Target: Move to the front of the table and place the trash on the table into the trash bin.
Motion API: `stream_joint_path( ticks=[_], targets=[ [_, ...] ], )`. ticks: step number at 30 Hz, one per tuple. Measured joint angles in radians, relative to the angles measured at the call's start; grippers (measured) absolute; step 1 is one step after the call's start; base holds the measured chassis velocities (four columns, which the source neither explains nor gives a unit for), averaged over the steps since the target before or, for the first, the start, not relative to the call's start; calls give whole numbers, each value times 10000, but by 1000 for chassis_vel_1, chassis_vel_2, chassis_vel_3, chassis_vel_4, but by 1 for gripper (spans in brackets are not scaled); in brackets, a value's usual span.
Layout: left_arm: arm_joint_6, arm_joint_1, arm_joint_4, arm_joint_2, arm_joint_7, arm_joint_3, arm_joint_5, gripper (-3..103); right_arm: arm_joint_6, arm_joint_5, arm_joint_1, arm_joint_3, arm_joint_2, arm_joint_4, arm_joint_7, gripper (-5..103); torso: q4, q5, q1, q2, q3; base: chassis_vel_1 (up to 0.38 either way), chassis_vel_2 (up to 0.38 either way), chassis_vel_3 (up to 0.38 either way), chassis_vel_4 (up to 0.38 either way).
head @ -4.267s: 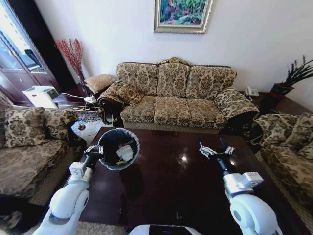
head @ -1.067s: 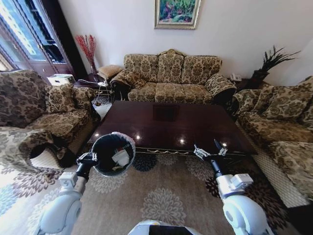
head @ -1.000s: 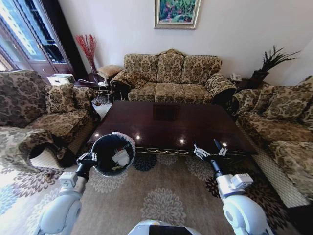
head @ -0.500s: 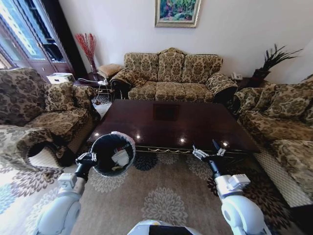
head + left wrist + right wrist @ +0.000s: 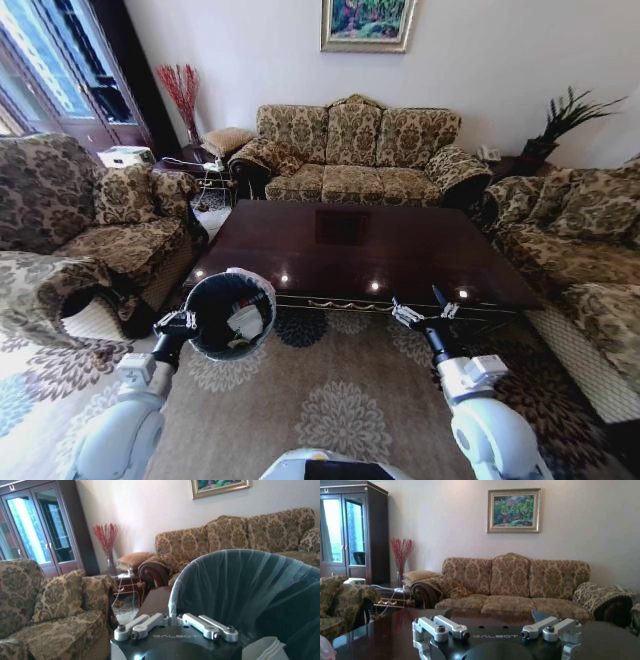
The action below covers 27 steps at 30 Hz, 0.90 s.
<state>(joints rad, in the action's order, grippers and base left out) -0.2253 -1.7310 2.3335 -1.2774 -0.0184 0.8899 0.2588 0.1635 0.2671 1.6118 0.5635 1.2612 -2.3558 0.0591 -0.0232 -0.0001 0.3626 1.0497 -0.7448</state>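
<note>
The dark glossy table (image 5: 350, 250) stands a short way in front of me on the carpet; both arms hang over the carpet before its near edge. My left gripper (image 5: 185, 322) is shut on the rim of the trash bin (image 5: 215, 300), held up at the left with its mouth tipped toward me. White crumpled trash (image 5: 245, 320) lies inside it. The left wrist view looks past that gripper (image 5: 176, 619) into the bag-lined bin (image 5: 240, 585), with white trash (image 5: 265, 650) at the bottom. My right gripper (image 5: 418, 311) is open and holds nothing; it (image 5: 492, 618) faces the table (image 5: 375, 633).
A patterned sofa (image 5: 360, 150) stands behind the table, an armchair (image 5: 70, 220) at the left, another sofa (image 5: 590, 250) at the right. A patterned carpet (image 5: 330, 400) lies under me. A small side table (image 5: 125, 157) and a potted plant (image 5: 560, 120) fill the back corners.
The camera has backed away: the table lay under both arms, and now it stands in front of them. The bin stays in my left gripper; the right stays open.
</note>
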Motion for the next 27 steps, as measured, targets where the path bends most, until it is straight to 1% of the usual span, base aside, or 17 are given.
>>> stream_joint_path(
  ticks=[3, 4, 7, 10, 17, 23, 27],
  targets=[
    [0, 5, -6, 5, 5, -5, 0, 2, 0, -5, -6, -18, -1, 8, 0, 100, 0, 0, -35, -83, 48, 57, 50, -54, -46],
    [0, 17, -14, 9, 8, -12, 0, 2, 0, -20, -19, -47, -1, 22, 2, 100, 0, 0, -85, -195, 111, 40, 65, -33, -49],
    [0, 22, -22, 14, 9, -14, 0, 2, 0, -39, -24, -74, -1, 31, 3, 100, 1, 1, -120, -275, 157, 46, 65, -38, -63],
    [0, 30, -60, 30, 13, -19, 3, 2, 0, -79, -58, -142, -9, 87, 4, 100, 0, 0, -217, -491, 275, 50, 61, -62, -48],
    [-2, 46, -99, 41, 21, -24, 4, 2, 1, -134, -133, -189, -27, 167, 4, 100, 0, 0, -332, -752, 421, 63, 78, -67, -70],
    [-41, 154, -156, 67, 24, -73, 2, 2, -7, -171, -193, -192, 2, 217, 10, 100, 0, -1, -486, -1089, 605, 95, 88, -83, -70],
    [-50, 176, -174, 68, 24, -132, -21, 2, -9, -199, -192, -184, 10, 232, 15, 100, 0, 0, -535, -1207, 674, 88, 101, -94, -85]
  ],
)
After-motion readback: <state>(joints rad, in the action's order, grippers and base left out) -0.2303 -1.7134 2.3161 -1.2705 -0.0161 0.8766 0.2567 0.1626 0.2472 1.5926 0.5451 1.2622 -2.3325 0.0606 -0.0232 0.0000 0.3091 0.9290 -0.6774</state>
